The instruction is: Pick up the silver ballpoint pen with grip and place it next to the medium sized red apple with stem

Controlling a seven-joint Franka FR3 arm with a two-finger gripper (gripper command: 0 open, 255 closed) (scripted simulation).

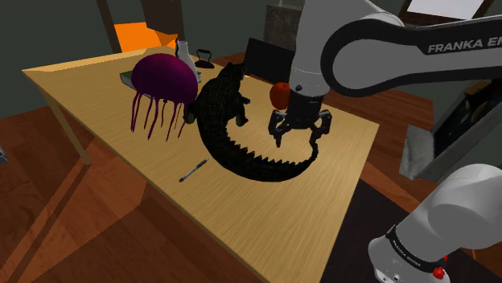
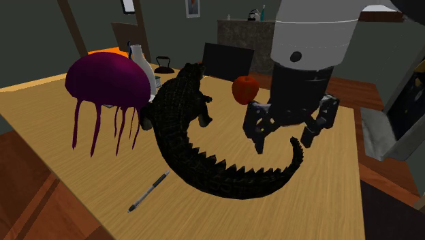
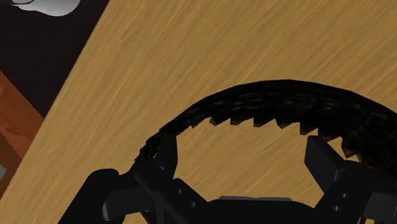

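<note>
The wooden table point(image 1: 96, 92) is carrying several items. 1 black crocodile figure point(image 1: 229, 120) is lying at the centre. 1 grey pen point(image 1: 193, 170) is lying beside its tail, and 1 red apple point(image 1: 279, 95) is sitting on its opposite side. 1 purple jellyfish point(image 1: 163, 79), 1 white vase point(image 1: 184, 56) and 1 small black flat iron are standing near its head.

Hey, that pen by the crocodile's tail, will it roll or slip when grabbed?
The pen looks thin and round, lying flat on the smooth wooden table, so a nudge would probably roll it. Its slim barrel gives little to clasp, so it may pivot unless gripped near mid-length. It seems rigid and light.
</note>
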